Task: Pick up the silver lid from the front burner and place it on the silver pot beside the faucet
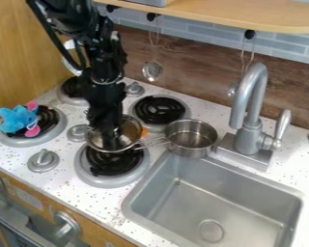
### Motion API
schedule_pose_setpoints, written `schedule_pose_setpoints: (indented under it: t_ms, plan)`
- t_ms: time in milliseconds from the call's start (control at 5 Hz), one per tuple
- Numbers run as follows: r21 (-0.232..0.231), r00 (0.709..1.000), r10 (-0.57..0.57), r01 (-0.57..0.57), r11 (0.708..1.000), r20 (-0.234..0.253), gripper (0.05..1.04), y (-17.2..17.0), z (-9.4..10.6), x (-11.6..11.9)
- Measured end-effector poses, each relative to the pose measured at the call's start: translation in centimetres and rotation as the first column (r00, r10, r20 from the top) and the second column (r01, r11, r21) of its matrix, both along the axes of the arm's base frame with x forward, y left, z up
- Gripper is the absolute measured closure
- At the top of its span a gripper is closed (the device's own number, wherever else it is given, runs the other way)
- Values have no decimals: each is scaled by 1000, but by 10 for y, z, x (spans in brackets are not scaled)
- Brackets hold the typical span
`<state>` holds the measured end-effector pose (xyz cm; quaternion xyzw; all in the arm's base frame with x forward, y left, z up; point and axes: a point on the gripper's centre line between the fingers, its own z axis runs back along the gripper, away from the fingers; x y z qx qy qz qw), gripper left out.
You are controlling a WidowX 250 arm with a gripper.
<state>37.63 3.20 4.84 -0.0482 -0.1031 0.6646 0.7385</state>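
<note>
Left of centre, the claw point(110, 144) is down at a silver lid by 1 metal pot; I cannot tell if it's open or closed. Around are 4 burners point(160, 110), 3 countertop knobs point(43, 160), 1 blue toy point(16, 119).

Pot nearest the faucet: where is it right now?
In the camera view, the pot is just right of centre, at the upper-left corner of the sink, between the faucet and the lid at the hand.

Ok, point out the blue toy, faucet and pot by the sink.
Blue toy point(16, 119), camera view, on its body.
Faucet point(255, 103), camera view, on its neck.
Pot point(191, 139), camera view, on its inner base.
</note>
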Motion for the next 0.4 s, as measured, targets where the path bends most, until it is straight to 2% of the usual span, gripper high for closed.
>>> schedule_pose_setpoints:
  t_ms: [200,400]
  plan:
    - [12,1000,-19,19,1000,24,764,-12,-2,11]
    - [15,998,-57,57,998,35,764,-28,-2,32]
